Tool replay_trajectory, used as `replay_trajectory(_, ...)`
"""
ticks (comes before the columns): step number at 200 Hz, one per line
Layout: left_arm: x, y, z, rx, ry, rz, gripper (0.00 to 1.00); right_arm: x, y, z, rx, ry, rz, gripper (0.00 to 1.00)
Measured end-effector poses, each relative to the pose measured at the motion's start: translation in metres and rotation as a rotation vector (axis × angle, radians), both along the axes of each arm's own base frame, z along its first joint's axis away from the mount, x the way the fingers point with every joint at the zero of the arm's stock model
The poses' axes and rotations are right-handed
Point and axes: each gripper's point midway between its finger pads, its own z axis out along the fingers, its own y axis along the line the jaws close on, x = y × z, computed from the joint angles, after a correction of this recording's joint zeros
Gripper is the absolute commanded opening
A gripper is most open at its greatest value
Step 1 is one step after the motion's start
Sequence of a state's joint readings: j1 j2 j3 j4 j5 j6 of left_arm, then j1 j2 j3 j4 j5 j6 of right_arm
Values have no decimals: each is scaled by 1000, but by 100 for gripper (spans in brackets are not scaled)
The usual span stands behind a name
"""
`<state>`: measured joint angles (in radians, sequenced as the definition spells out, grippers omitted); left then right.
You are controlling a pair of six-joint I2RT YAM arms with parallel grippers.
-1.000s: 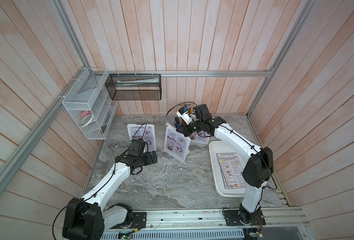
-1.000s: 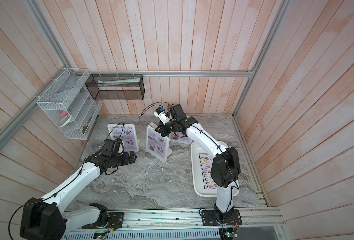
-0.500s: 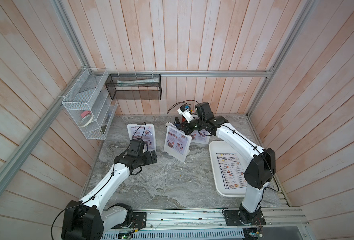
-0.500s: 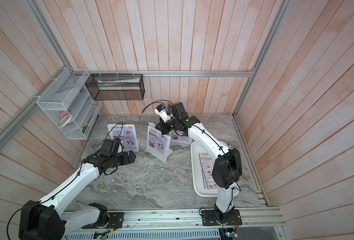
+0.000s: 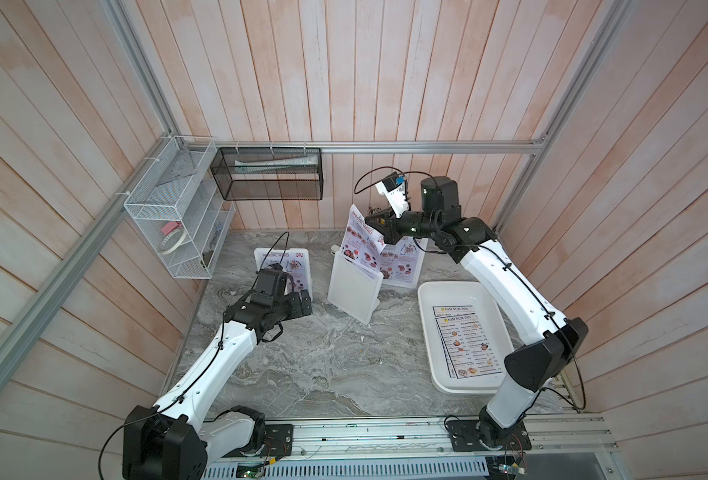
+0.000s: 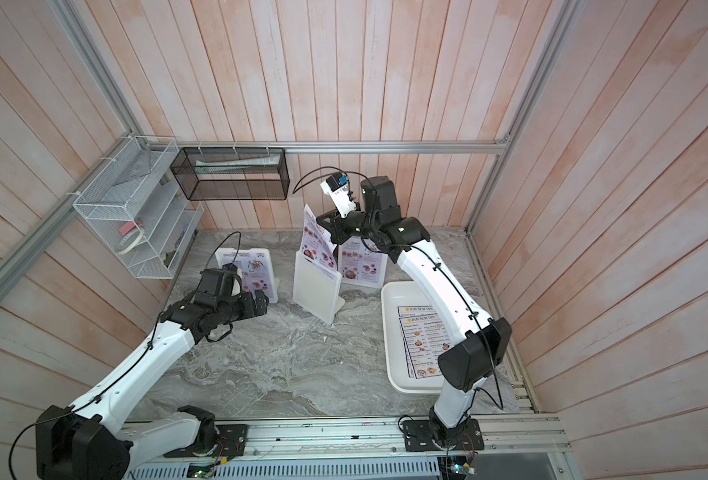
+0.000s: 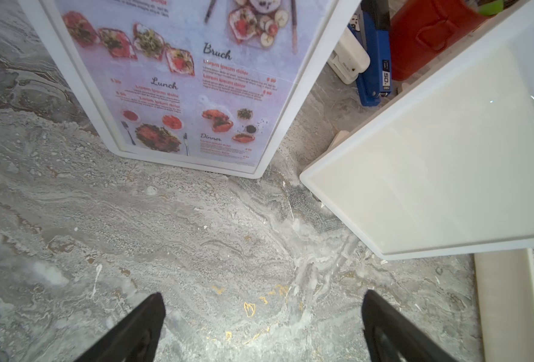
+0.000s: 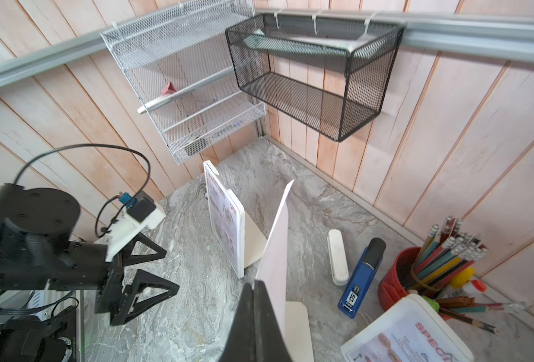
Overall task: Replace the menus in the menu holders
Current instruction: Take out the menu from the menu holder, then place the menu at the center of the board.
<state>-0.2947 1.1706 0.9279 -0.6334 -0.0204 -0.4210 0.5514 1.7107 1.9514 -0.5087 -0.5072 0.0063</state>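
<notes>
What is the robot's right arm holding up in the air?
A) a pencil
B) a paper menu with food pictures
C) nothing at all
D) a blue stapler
B: the right arm's jaws are shut on the top of a menu sheet, which hangs over the white middle holder.

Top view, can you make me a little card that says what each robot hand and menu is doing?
Right gripper: shut on a red-headed menu
That menu: held up, mostly above the blank middle holder
Left gripper: open, empty, near the left holder
Left holder: menu inside
Tray: Dim Sum Inn menus lying flat
</notes>
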Motion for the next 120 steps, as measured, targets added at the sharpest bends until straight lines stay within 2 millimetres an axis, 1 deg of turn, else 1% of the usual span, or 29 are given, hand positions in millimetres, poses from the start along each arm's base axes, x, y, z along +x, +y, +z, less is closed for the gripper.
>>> replay_trajectory(13, 2, 5, 0, 21, -8, 18, 100, -11, -1, 13, 11, -30, 13, 0)
replay_trajectory(26, 4, 10, 2, 40, -21, 41, 100, -28, 5, 23, 17, -52, 44, 0)
replay_trajectory(45, 6, 20, 7, 60, -45, 80, 100, -59, 24, 32, 24, -81, 121, 0)
replay_trajectory(59, 8, 28, 8, 73, -53, 122, 100, -84, 40, 31, 25, -84, 186, 0)
replay_trajectory(74, 9, 35, 9, 75, -55, 165, 100, -109, 57, 19, 20, -64, 258, 0)
replay_trajectory(86, 10, 42, 9, 72, -55, 201, 100, -128, 69, 2, 8, -33, 315, 0)
replay_trajectory(100, 11, 53, 8, 71, -47, 249, 100, -145, 81, -24, -14, 15, 371, 0)
replay_trajectory(120, 12, 78, 2, 69, -17, 339, 100, -172, 95, -66, -51, 98, 452, 0)
